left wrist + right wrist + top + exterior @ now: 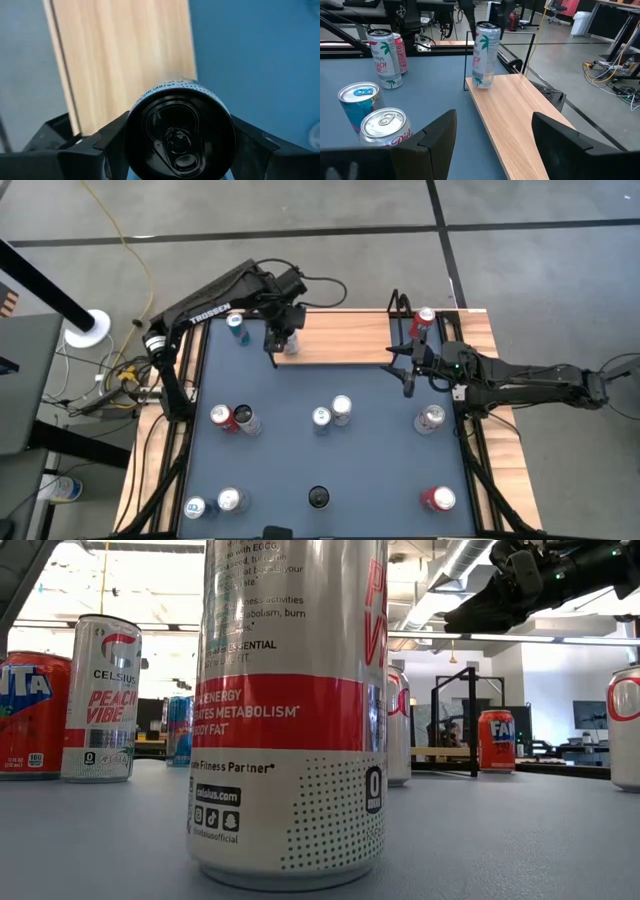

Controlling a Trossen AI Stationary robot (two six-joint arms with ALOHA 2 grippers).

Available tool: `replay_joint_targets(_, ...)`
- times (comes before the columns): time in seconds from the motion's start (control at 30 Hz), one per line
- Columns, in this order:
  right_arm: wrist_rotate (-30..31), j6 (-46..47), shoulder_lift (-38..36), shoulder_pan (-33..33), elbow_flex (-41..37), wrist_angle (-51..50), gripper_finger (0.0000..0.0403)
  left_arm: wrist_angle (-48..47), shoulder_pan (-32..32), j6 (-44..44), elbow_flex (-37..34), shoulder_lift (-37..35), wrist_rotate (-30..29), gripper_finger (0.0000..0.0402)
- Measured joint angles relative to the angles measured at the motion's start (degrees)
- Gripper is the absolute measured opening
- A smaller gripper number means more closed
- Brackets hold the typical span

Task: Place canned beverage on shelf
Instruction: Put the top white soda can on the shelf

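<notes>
The shelf (340, 338) is a light-wood board at the table's far edge, with black wire uprights at its ends. My left gripper (283, 340) hangs over the board's left end, shut on a tall white canned beverage (486, 52) with a black top (177, 137). In the right wrist view the can's bottom is at the board's end; whether it touches the wood I cannot tell. My right gripper (495, 150) stands open by the shelf's right end, with nothing between its fingers. A red can (425, 317) stands on the table just past the shelf's right end. My left gripper pinches the can's upper sides (134, 112), just below its rim, between the two fingers (112, 137). The fingers come from above, pointing steeply down. The can hangs nearly upright below them, top up, over the shelf's left end.
Several cans stand on the blue-grey table (380, 470): a teal one (236, 323) by the shelf's left end, a pair (332, 412) in the middle, others at left (232, 418), right (430, 418) and along the near edge (318, 498). One fills the low view (290, 710).
</notes>
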Motion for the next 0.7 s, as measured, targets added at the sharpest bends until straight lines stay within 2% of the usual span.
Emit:
replay_joint_targets(0.2,0.01,-0.01,0.00,0.00,0.00,-0.02,0.0261,-0.15,0.26,-1.02,0.00,-0.04,2.41,0.0237)
replay_joint_targets(0.57,0.00,-0.04,-0.02,0.04,0.00,-0.13,0.0261,0.28,0.78,-1.64,-0.05,2.33,1.06,0.0237)
replay_joint_targets(0.7,0.01,-0.11,-0.01,0.13,0.00,-0.15,0.0261,0.12,0.80,-1.61,-0.04,2.38,0.95,0.0261)
